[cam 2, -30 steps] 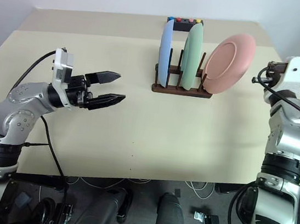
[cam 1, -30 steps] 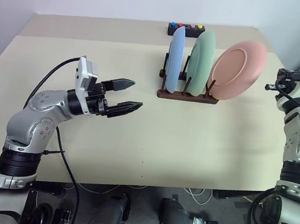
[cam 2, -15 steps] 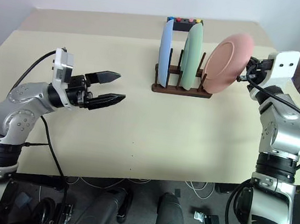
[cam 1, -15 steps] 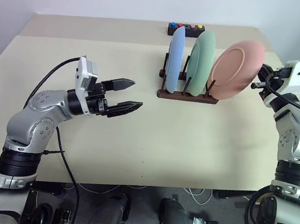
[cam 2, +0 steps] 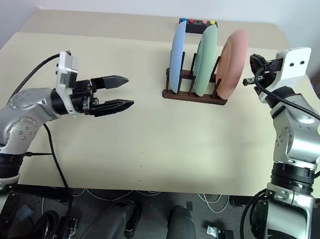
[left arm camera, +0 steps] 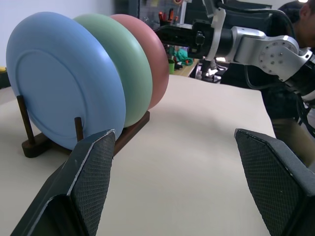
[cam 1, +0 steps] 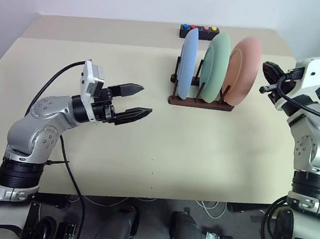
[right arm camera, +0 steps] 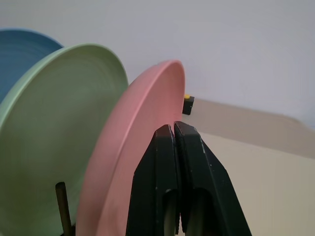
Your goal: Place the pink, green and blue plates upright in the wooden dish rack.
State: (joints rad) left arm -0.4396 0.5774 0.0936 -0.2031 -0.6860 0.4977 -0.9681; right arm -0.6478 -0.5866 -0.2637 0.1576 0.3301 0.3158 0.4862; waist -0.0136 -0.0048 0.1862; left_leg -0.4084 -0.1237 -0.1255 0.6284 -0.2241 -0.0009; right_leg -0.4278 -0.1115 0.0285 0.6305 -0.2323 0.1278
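A second ago the pink plate was leaning far out to the right from the wooden dish rack; now I see it standing almost upright in the last slot, next to the green plate and the blue plate. My right gripper, with fingers pressed together and holding nothing, has moved in against the pink rim and pushed it up. My left gripper waits with jaws wide apart, well away, so I judge the task nearly finished.
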